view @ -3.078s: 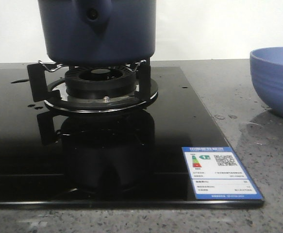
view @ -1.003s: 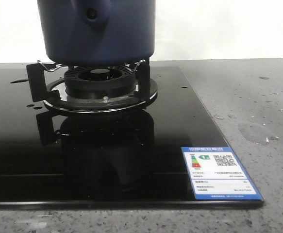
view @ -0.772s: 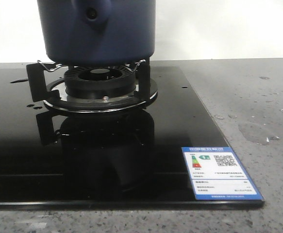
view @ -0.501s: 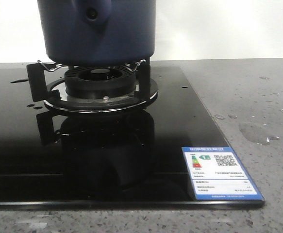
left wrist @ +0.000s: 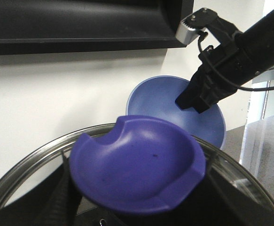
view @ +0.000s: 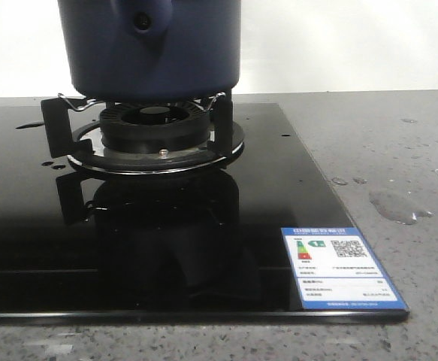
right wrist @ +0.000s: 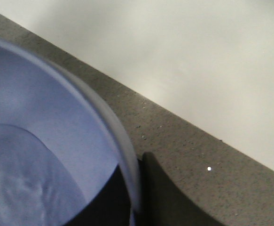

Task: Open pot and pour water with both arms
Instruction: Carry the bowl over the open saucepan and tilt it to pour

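Note:
The dark navy pot stands on the burner in the front view, its handle socket facing me and its top out of frame. My left gripper is shut on the purple-blue knob of a glass lid with a steel rim, held up in the air. My right gripper is shut on the rim of the periwinkle bowl and holds it tilted behind the lid. In the right wrist view the bowl holds water, and the gripper pinches its rim.
A black glass hob carries the burner grate and an energy label. Drops and a thin puddle lie on the grey counter at the right. A dark range hood hangs above, against a white wall.
The periwinkle bowl that stood on the counter at the right has left the front view. The pot has not moved over the last second.

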Robot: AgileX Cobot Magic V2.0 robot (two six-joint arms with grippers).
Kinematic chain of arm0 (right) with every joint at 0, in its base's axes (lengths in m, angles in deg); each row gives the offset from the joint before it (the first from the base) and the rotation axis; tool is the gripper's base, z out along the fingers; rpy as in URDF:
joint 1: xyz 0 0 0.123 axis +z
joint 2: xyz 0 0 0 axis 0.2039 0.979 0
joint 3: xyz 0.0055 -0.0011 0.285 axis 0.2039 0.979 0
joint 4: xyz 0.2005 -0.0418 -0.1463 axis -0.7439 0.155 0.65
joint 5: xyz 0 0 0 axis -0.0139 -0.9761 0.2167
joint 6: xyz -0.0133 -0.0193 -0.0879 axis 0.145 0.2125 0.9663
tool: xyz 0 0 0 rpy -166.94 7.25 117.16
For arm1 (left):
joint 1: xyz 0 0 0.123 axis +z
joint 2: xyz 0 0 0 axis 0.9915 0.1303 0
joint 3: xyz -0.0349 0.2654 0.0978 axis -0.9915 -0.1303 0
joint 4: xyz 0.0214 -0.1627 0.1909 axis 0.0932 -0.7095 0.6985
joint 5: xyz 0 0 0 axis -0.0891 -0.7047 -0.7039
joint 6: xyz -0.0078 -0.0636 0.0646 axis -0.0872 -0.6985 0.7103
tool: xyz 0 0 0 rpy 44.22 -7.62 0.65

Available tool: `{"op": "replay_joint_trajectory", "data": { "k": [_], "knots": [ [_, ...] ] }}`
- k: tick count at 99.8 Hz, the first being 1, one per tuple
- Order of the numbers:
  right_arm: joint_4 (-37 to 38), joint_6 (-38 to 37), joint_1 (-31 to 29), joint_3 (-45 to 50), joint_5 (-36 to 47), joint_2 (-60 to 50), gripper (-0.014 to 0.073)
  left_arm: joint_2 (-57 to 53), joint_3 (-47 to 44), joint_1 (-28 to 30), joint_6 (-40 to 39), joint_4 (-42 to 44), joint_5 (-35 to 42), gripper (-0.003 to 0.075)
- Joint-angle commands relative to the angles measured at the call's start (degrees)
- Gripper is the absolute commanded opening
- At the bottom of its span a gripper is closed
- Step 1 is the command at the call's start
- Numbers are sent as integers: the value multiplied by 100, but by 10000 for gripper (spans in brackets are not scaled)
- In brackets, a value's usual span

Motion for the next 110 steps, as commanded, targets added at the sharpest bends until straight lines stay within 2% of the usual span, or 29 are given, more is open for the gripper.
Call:
{"op": "replay_joint_trajectory", "data": {
  "k": [1, 73, 101, 110],
  "knots": [
    [707, -111, 115, -216, 604, -302, -39, -65, 204, -46, -47, -414, -1, 262],
    [2938, -111, 841, -216, 1013, -128, -39, -65, 204, -46, -47, -414, 139, 262],
    [3435, -177, 841, -203, 1021, -68, -39, -65, 204, -322, -47, -305, 267, 262],
    [3650, -418, 841, -203, 1021, -68, -39, -65, 204, -333, -47, -305, 290, 262]
  ]
}}
